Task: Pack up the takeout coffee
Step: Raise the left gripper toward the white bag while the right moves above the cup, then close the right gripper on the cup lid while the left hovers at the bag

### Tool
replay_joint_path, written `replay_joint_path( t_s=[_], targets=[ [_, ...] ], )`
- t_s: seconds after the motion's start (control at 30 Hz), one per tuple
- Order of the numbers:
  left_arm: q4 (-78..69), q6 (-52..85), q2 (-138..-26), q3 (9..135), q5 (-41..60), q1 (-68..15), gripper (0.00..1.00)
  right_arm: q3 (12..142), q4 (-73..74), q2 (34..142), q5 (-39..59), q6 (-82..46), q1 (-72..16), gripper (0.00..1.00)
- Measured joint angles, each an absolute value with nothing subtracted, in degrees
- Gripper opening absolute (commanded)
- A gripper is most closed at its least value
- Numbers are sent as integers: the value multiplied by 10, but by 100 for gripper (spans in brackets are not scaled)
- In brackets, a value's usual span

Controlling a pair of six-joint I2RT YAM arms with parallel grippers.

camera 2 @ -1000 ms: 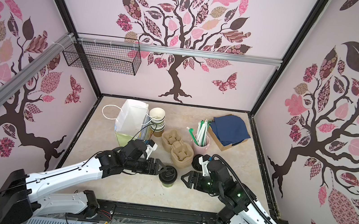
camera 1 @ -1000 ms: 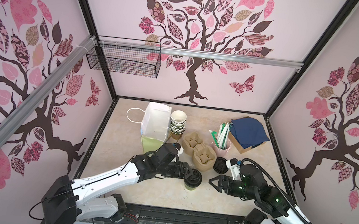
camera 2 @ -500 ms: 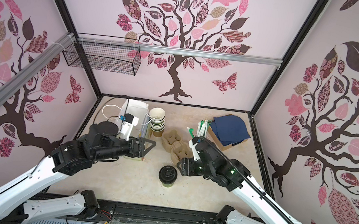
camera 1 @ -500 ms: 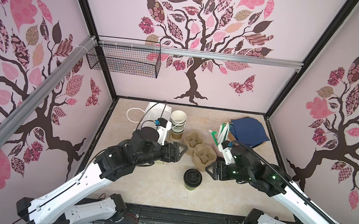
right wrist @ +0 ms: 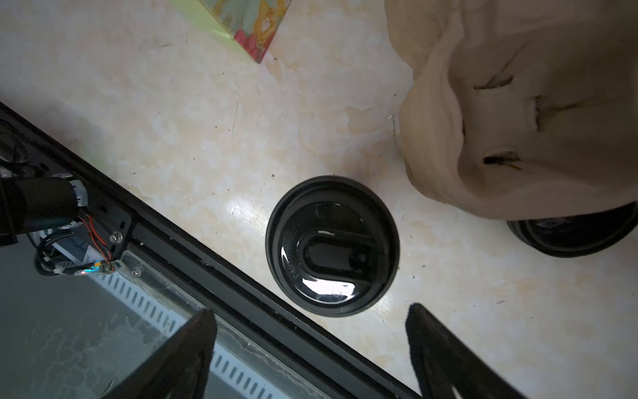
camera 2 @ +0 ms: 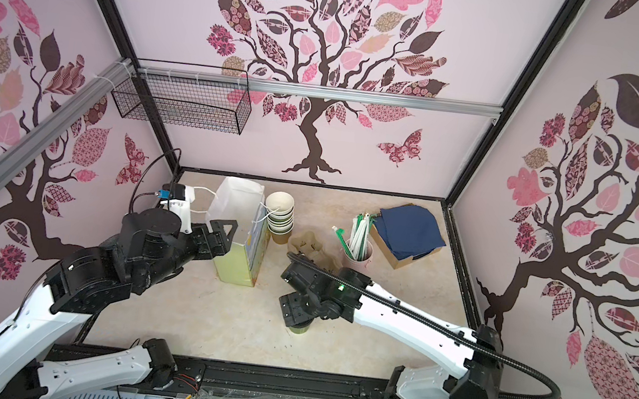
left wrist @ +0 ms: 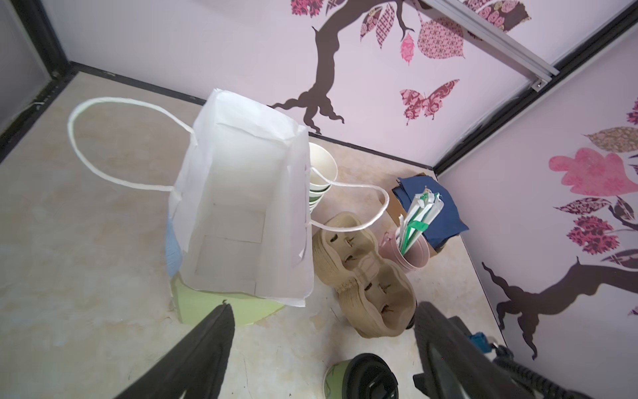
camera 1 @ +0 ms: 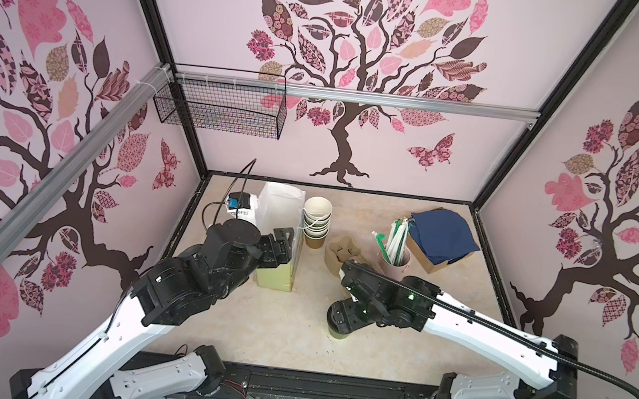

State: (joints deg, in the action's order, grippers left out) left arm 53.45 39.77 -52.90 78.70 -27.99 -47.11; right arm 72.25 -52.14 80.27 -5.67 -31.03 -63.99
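Note:
The takeout coffee (right wrist: pixel 333 245), a green cup under a black sip lid, stands upright near the table's front edge; in both top views my right arm covers most of it (camera 1: pixel 338 333) (camera 2: pixel 298 328). My right gripper (right wrist: pixel 310 311) hangs open just above it, and the lid lies ahead of the fingertips, untouched. My left gripper (left wrist: pixel 324 311) is open and empty, up beside the white paper bag (camera 1: pixel 280 212) on its near left (camera 2: pixel 223 230). The bag (left wrist: pixel 238 207) stands upright with its mouth open and nothing inside. The coffee (left wrist: pixel 359 376) also shows in the left wrist view.
Right of the bag stand a stack of lidless cups (camera 1: pixel 316 219) and a stack of pulp carriers (camera 1: pixel 338 251). A pink cup of straws (camera 1: pixel 396 257) and a box of navy napkins (camera 1: pixel 441 235) sit at the back right. A loose black lid (right wrist: pixel 580 235) lies by the carriers.
My left gripper has left the coffee cup and risen back to the bag's side. My right gripper swung in over the cup. The cup has not moved.

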Motion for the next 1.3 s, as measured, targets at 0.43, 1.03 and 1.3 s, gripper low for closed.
replay_joint_path(
  t_s=[0.43,1.03,1.3],
  targets=[
    [582,422,-519,798,-341,-469,86,781,-574,922,-121,-299,-652,93],
    [589,425,-522,799,-347,-469,85,779,-574,924,-117,-317,-652,87],
    [589,428,-525,801,-347,-469,85,778,-581,943,-124,-319,-652,86]
  ],
)
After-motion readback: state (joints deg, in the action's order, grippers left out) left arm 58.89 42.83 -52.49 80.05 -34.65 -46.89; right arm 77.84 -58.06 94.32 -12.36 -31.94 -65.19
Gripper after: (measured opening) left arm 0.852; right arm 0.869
